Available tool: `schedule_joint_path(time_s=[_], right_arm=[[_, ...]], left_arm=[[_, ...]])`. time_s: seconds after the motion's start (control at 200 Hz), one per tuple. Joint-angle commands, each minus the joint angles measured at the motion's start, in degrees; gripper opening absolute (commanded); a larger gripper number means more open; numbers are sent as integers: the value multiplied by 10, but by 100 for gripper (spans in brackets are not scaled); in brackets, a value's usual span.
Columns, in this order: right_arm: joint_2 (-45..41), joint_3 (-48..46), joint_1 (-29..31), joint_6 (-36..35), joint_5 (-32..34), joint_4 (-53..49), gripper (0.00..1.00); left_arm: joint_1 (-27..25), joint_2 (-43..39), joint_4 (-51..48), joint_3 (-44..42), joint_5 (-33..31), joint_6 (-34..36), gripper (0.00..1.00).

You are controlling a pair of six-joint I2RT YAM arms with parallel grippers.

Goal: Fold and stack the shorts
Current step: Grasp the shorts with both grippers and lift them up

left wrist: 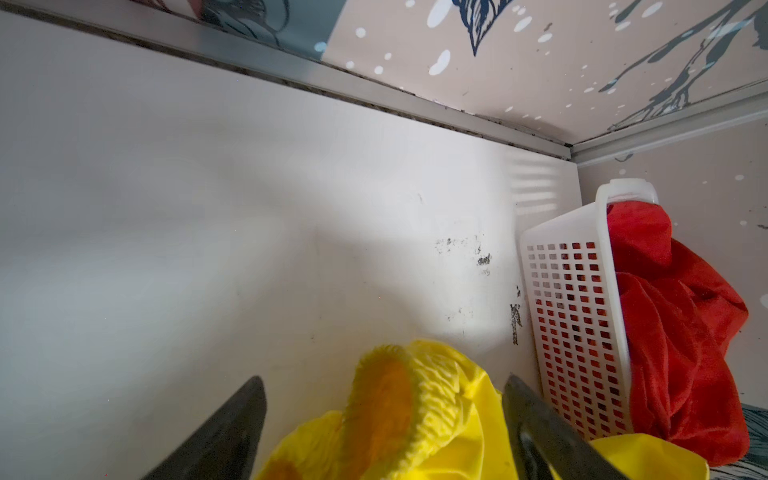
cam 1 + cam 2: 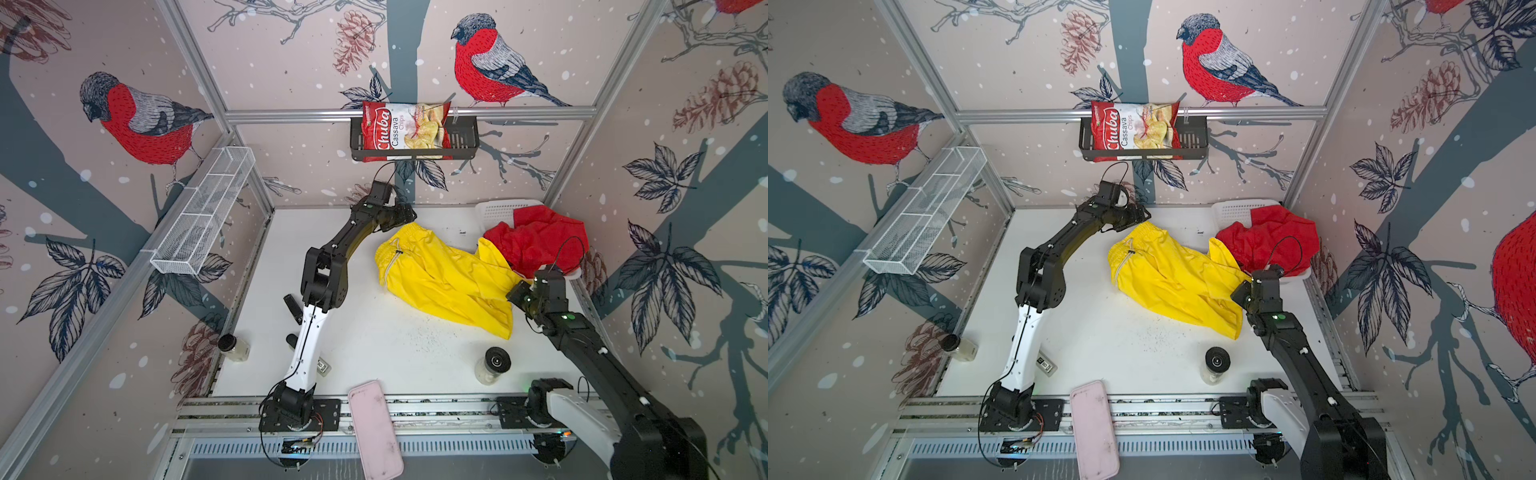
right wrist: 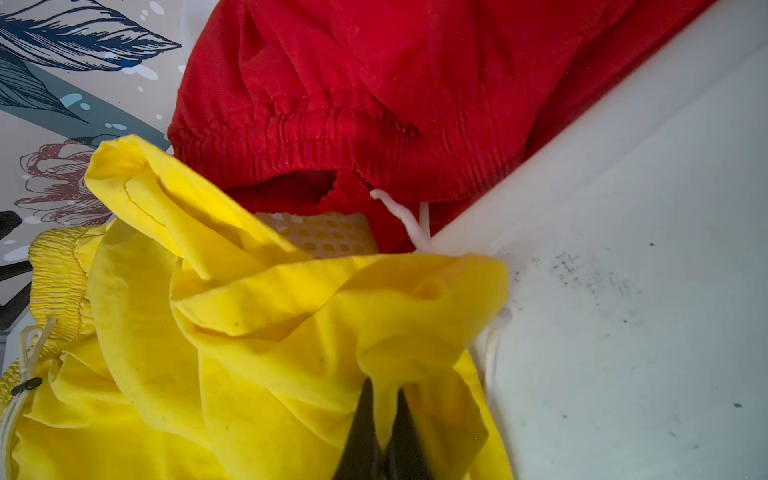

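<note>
Two dark fingers of the left gripper are spread wide. The gathered waistband of the yellow shorts is seen between them, and no pinch on it can be made out. The fingers of the right gripper are pressed together on a raised fold of the same yellow fabric.

The yellow shorts are laid crumpled across the middle of the white table, with one leg end touching the red shorts. The red shorts are heaped in and over a white perforated basket at the back right corner, just beyond the right gripper. A black-capped jar is stood on the table near the yellow hem.

In both top views the right pinch is hidden by the wrist. It is shown only by the right wrist view, where the red waistband and its white drawstring are also exposed.
</note>
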Motion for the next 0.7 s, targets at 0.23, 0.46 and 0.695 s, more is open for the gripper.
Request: schedule_joint_path(time_s=[0.23, 0.46, 0.695], right_arm=[[38, 20, -2, 3, -25, 30, 0], [73, 92, -1, -18, -45, 20, 0], [145, 304, 29, -53, -46, -12, 0]], left_arm=[[-31, -18, 22, -77, 96, 3, 0], [-4, -73, 6, -2, 87, 11, 0], [80, -103, 33, 169, 125, -54, 0]])
